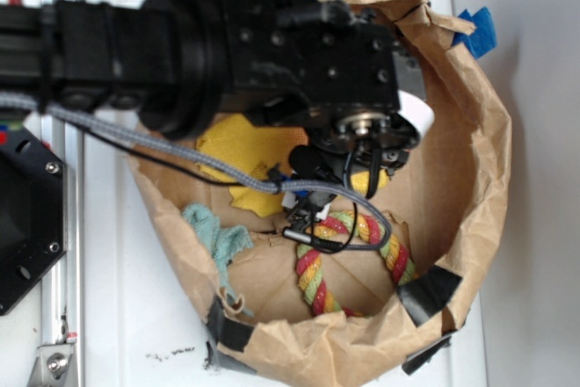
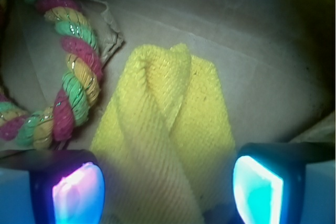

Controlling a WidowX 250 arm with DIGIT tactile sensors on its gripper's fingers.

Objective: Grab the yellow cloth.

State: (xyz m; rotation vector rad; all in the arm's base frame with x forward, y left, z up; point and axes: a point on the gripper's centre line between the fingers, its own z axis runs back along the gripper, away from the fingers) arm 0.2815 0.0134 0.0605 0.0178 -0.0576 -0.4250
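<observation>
Brown paper bag (image 1: 471, 178) holds cloth (image 2: 168, 124) beside rope ring (image 2: 73, 82); gripper (image 2: 168, 187) is spread, fingers (image 2: 79, 192) flanking cloth.

A rope ring (image 1: 353, 265) and teal cloth (image 1: 217, 237) lie inside a paper bag (image 1: 480, 178).

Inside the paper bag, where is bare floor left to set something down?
Bare paper shows inside the rope ring and right of the yellow cloth toward the paper bag wall. It is crowded at left, where the teal cloth, yellow cloth and ring bunch together.
</observation>
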